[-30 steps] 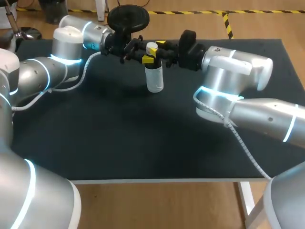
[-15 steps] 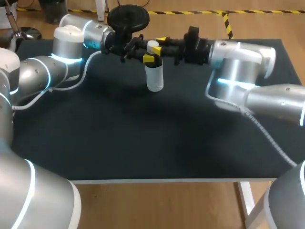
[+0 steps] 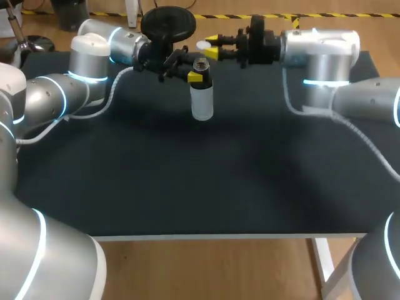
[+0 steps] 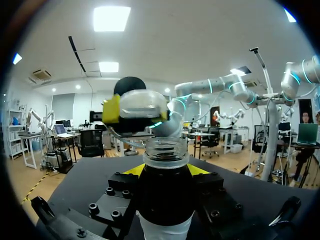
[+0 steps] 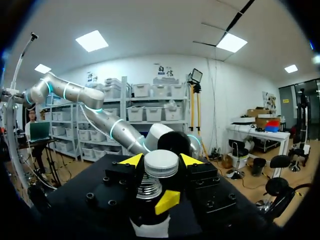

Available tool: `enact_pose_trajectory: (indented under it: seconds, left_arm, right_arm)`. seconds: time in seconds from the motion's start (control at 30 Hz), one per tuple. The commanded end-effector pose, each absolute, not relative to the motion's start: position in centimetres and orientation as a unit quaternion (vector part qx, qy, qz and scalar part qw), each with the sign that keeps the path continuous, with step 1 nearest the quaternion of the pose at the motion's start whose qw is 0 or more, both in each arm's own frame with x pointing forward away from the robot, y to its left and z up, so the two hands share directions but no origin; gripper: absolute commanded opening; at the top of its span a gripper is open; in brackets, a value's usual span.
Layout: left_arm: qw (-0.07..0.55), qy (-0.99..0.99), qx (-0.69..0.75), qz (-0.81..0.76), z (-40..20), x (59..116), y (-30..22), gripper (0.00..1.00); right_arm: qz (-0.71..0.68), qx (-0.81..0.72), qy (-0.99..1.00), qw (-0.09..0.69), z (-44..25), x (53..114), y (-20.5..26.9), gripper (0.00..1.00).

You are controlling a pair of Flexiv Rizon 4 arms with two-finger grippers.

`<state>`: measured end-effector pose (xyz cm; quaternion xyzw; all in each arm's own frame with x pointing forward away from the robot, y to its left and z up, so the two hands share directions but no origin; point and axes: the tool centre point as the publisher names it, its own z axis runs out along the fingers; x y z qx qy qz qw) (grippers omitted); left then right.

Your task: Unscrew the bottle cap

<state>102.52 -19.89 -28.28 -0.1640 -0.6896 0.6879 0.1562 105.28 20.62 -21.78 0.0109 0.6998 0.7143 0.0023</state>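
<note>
Bottle: a clear bottle (image 3: 202, 103) stands upright at the far middle of the black table (image 3: 187, 181), its threaded mouth open. What it holds cannot be made out.
Cap: the white cap (image 3: 202, 45) is off the bottle, just above and behind the mouth and not touching it.
Left gripper: reaching in from the left, the left gripper (image 3: 199, 75) is clamped on the bottle's neck, with a yellow tip on either side.
Right gripper: the right gripper (image 3: 210, 47) pinches the cap between its two yellow tips, which are only narrowly parted.
Left wrist view: this camera alone looks across the open glassy rim of the mouth, with the cap and the right gripper hanging beyond and above it.
Right wrist view: here too the bare screw threads of the neck show. They sit below the held cap, with one yellow tip of the left gripper against them.
Since a second ago: the cap then sat on the bottle, with both grippers meeting there. The right gripper has since drawn up and back with the cap. The bottle and the left gripper have not moved.
</note>
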Motion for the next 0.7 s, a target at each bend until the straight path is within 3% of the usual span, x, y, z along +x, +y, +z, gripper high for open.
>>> enact_pose_trajectory:
  seconds: [0.03,0.33,0.7]
  left_arm:
    - [0.161,-0.687,-0.168,0.688,-28.5,103.1,-20.0,0.0]
    - [0.161,-0.687,-0.168,0.688,-28.5,103.1,-20.0,0.0]
    - [0.161,-0.687,-0.168,0.688,-28.5,103.1,-20.0,0.0]
  right_arm:
    - [0.692,-0.11,0.706,-0.104,-20.3,106.0,18.0,0.0]
    - [0.656,-0.035,0.753,-0.044,-20.7,106.2,8.8,0.0]
    - [0.623,0.09,0.777,-0.013,-28.5,105.8,0.6,0.0]
